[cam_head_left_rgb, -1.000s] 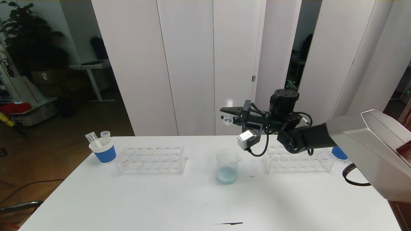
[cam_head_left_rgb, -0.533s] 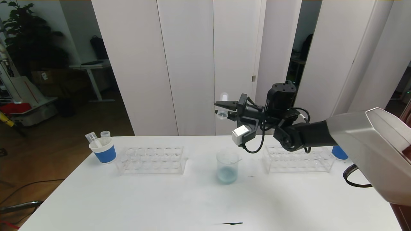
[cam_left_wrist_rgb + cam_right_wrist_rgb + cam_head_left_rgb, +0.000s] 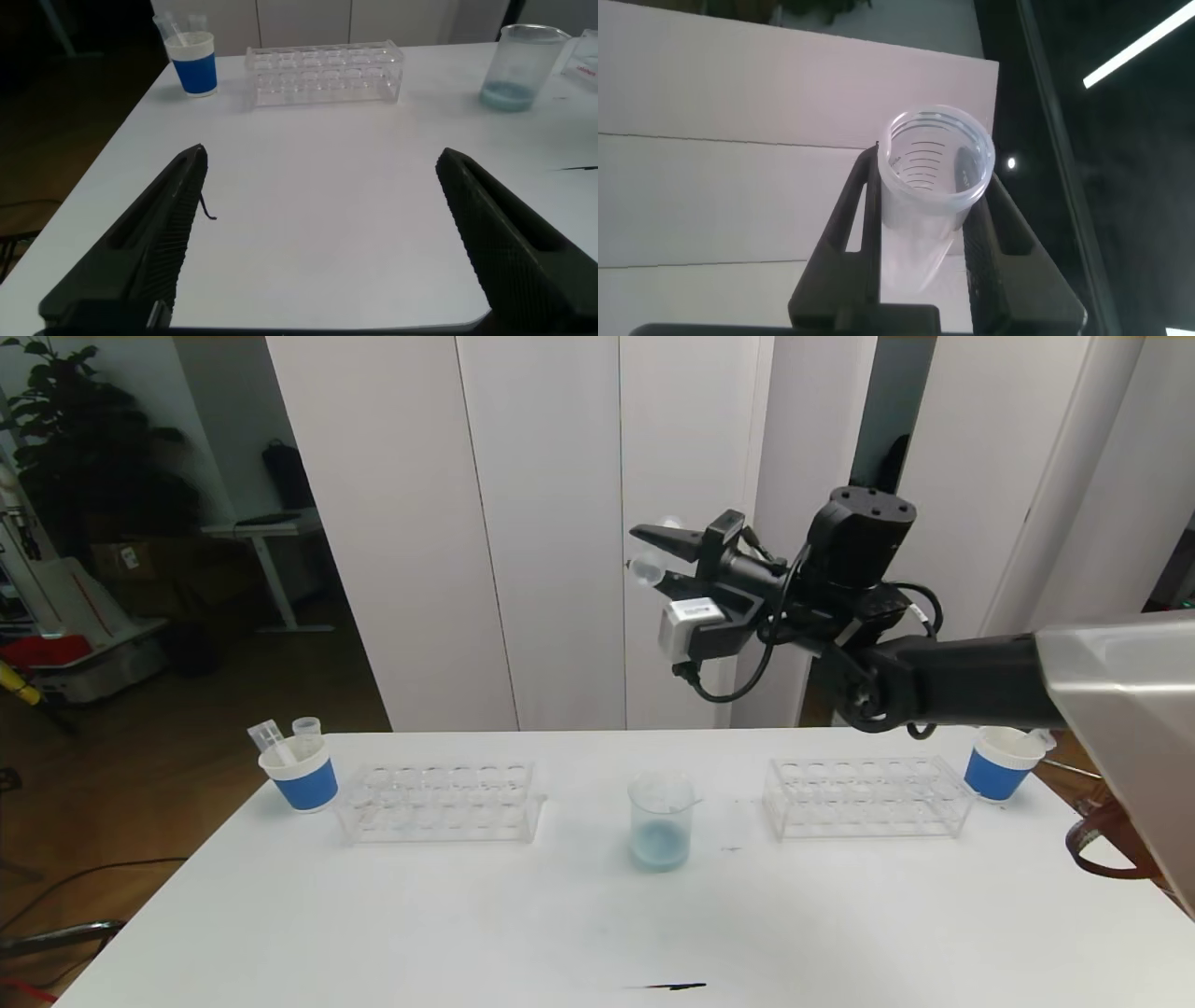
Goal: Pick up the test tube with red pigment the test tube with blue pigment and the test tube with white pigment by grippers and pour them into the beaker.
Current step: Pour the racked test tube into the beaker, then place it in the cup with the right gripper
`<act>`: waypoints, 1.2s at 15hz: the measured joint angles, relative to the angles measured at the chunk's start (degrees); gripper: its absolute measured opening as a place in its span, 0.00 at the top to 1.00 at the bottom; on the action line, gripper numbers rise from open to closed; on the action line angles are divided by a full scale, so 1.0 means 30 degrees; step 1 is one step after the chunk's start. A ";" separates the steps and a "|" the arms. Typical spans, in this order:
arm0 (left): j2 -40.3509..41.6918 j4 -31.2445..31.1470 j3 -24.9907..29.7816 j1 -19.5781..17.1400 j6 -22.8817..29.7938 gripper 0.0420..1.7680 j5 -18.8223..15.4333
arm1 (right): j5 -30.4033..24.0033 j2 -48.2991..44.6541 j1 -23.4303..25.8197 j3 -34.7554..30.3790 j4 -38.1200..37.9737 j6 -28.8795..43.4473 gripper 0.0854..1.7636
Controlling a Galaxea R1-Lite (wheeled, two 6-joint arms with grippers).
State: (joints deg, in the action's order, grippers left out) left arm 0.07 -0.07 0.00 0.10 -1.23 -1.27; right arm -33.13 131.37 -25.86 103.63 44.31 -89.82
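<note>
Right tool [image 3: 653,560] is high above the counter [image 3: 579,915], closed on a clear test tube [image 3: 644,567]. Only the wrist view shows the tube's open mouth [image 3: 936,159] (it looks empty). Left tool [image 3: 322,243], wide open and holding nothing, hangs over the counter's near edge. Beaker [image 3: 661,821] stands mid-counter with pale blue liquid.

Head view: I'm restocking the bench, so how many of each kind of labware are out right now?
Beaker: 1
Clear tube racks: 2
Blue-and-white paper cups: 2
Test tubes: 4, two standing in the left cup, one in the right cup, one empty in the raised right tool
Total: 9
</note>
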 joint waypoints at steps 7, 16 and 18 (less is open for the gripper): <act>0.0000 0.0000 0.0000 0.0000 0.0000 0.01 0.0000 | 0.9797 -0.2979 0.0589 -0.0382 0.1829 1.0061 0.71; 0.0000 -0.0008 0.0000 0.0000 -0.0008 0.01 0.0000 | 1.7733 -0.6624 0.3239 -0.6806 0.2885 2.3678 0.71; 0.0000 -0.0008 0.0000 0.0000 -0.0008 0.01 -0.0008 | 1.7794 -0.7257 0.4080 -0.9240 0.2812 2.6157 0.71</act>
State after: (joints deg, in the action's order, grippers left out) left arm 0.07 -0.10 0.00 0.10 -1.26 -1.29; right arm 20.25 109.59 -13.62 75.91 52.75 -11.35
